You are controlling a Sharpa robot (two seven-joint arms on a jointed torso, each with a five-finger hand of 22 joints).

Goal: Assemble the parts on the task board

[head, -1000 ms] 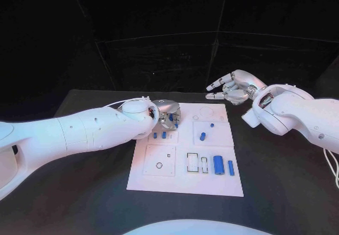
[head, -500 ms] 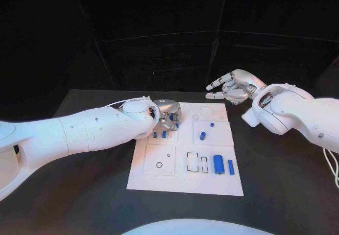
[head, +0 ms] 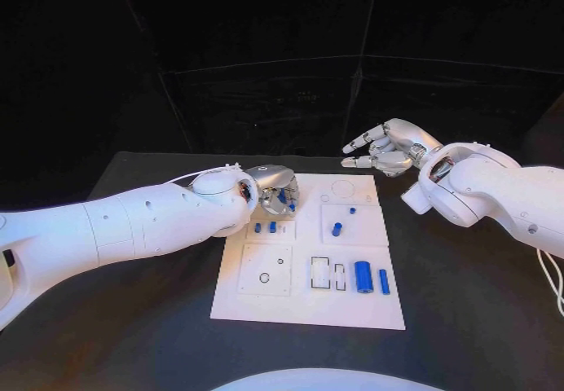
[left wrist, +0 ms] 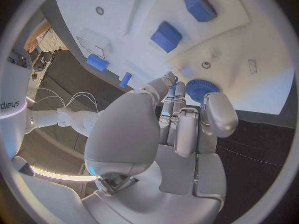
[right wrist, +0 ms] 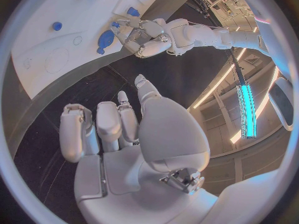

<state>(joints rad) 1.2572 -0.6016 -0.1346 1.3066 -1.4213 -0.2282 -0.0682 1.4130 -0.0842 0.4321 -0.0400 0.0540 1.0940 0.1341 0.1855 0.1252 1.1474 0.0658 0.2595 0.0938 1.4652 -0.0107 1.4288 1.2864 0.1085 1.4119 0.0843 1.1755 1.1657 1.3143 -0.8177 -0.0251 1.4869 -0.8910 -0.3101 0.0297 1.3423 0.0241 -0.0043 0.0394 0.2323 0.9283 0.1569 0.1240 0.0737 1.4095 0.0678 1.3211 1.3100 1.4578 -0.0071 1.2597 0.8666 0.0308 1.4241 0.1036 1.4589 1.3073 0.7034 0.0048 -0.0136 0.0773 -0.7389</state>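
Observation:
The white task board (head: 308, 305) lies in the middle of the black table. My left hand (head: 276, 187) hovers over its far left corner and pinches a small blue part (left wrist: 201, 90) between thumb and fingers; a round blue disc lies on the board. Two small blue blocks (head: 266, 227) stand close below that hand. A short blue peg (head: 337, 228) and a tiny blue part (head: 353, 209) sit in the right middle panel. A blue cylinder (head: 363, 275) and a thin blue bar (head: 385, 280) lie lower right. My right hand (head: 388, 147) floats beyond the board's far right corner, fingers loosely spread, holding nothing.
Empty rectangular slots (head: 321, 271) sit beside the blue cylinder, and a square panel with small holes (head: 266, 267) lies at the board's left. Round recesses (head: 342, 186) mark the far right panel. Black table surface (head: 141, 326) surrounds the board.
My left hand has shifted slightly toward the board's far edge with the small blue part still in it. The right hand has barely moved.

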